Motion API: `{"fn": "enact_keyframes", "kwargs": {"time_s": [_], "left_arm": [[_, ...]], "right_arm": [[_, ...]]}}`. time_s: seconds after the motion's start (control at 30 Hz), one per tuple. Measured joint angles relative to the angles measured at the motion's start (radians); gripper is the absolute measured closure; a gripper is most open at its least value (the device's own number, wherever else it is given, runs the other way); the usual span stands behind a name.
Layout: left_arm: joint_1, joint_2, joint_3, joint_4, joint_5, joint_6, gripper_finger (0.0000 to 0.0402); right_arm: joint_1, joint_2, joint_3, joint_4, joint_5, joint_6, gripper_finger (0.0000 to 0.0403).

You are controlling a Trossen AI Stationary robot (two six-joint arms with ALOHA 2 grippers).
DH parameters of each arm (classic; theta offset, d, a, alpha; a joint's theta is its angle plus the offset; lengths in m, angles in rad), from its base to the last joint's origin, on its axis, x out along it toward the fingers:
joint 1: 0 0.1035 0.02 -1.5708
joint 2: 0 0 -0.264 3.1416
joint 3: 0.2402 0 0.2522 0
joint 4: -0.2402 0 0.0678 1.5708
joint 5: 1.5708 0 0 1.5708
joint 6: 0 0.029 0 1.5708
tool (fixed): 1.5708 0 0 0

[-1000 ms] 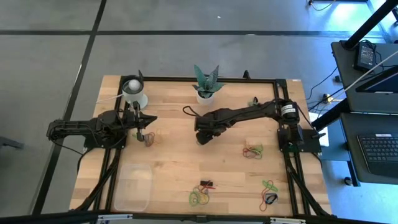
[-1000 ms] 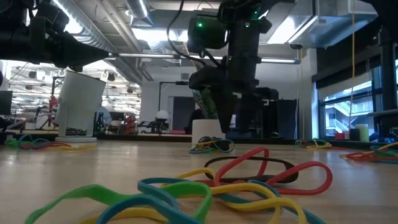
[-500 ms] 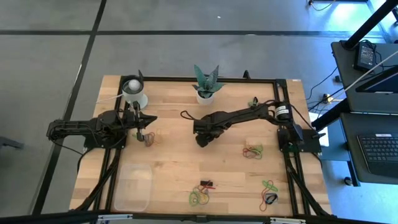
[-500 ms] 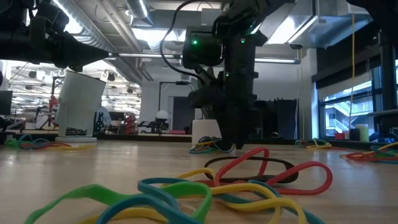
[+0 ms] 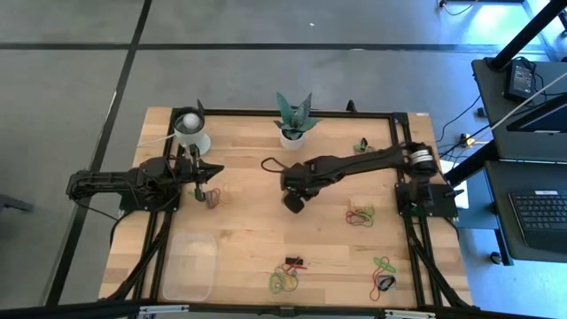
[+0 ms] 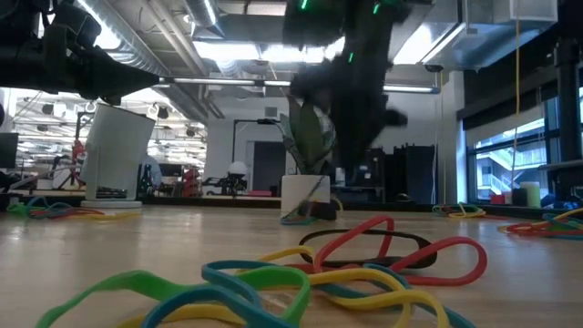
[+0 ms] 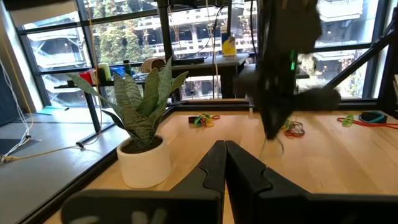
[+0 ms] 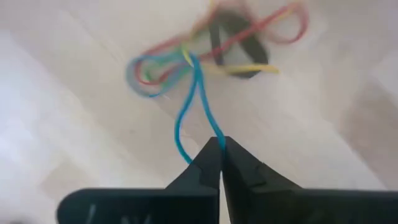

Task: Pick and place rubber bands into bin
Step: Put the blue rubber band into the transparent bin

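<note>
Fingertips of the right gripper [image 8: 219,149] pinch a blue rubber band [image 8: 189,112] above the table [image 5: 248,221], a tangle of rubber bands [image 8: 211,50] below them and the bin [image 5: 188,264] well off, while the left gripper [image 7: 222,152], jaws together, waits beside the white cup.

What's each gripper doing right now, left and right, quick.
Left gripper: closed, holding nothing, parked near the white cup.
Right gripper: closed on a blue rubber band, mid-table.
</note>
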Motion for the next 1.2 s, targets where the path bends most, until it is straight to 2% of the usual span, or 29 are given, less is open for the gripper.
{"fn": "enact_keyframes", "kwargs": {"time_s": [0.2,0.43,0.83,1.2], "left_arm": [[0.000,0.000,0.000,0.000,0.000,0.000,0.0398],[0.000,0.000,0.000,0.000,0.000,0.000,0.0398],[0.000,0.000,0.000,0.000,0.000,0.000,0.0398],[0.000,0.000,0.000,0.000,0.000,0.000,0.0398]], "right_arm": [[0.017,-0.138,0.001,-0.007,0.073,0.027,0.0396],[0.020,-0.231,0.001,-0.005,0.220,0.052,0.0399],[0.023,-0.248,0.001,0.049,0.224,0.049,0.0399],[0.049,-0.250,0.027,0.122,0.163,-0.188,0.0398]]}}
